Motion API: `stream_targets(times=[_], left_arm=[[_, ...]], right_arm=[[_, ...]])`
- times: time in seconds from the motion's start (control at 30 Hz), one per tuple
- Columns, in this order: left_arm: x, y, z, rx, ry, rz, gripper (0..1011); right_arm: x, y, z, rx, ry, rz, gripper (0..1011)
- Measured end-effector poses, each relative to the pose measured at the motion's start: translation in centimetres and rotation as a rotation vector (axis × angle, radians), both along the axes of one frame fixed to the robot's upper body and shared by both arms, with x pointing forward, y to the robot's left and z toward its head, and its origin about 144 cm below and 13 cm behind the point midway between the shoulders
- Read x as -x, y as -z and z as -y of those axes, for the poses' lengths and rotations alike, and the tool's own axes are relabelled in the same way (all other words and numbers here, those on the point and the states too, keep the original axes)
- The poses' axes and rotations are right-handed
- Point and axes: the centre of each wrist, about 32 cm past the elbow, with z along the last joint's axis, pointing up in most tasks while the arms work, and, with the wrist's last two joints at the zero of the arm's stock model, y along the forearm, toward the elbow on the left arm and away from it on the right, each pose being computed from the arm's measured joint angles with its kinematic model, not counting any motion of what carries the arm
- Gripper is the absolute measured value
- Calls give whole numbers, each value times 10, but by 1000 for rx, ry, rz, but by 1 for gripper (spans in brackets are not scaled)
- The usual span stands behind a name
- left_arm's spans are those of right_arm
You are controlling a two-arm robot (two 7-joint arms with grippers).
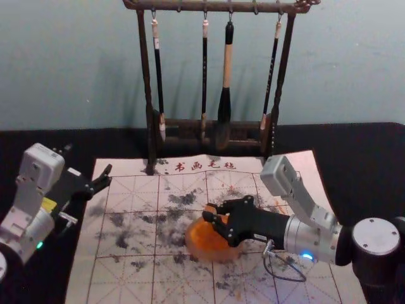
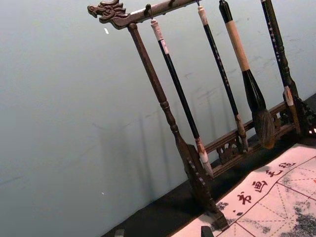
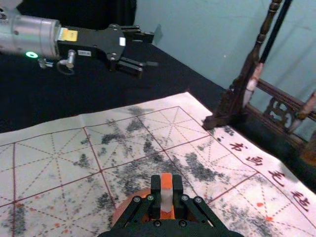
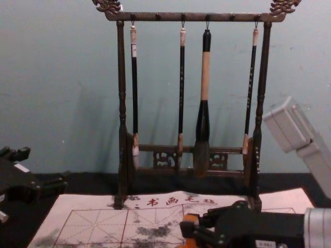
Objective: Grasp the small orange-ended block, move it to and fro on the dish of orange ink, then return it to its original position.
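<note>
My right gripper is above the far part of the round dish of orange ink, shut on the small orange-ended block. In the right wrist view the block stands upright between the fingertips of the right gripper, its orange end up, with the dish behind and below. Whether its lower end touches the ink is hidden. In the chest view, orange on the block shows at the fingers. My left gripper is parked open and empty off the mat's left edge.
A white calligraphy mat with red grid lines and dark ink smudges lies under the dish, on a black-covered table. At its far edge stands a dark wooden rack with several hanging brushes, including a large brush.
</note>
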Motion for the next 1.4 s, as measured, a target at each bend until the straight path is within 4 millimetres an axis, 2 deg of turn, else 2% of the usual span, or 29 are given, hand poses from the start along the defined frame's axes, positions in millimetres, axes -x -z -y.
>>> stream_targets(times=[0.37,0.73,1.03,1.4], left_arm=[[0,0,0,0,0,0,1001],[0,0,0,0,0,0,1001],[0,0,0,0,0,0,1001],[0,0,0,0,0,0,1001]], right_arm=[[-1,0,9,5,33,-4,80],[10,-3,15,6,31,-10,80],[17,-4,12,0,1,-14,80],[15,-3,0,2,-26,-17,80]])
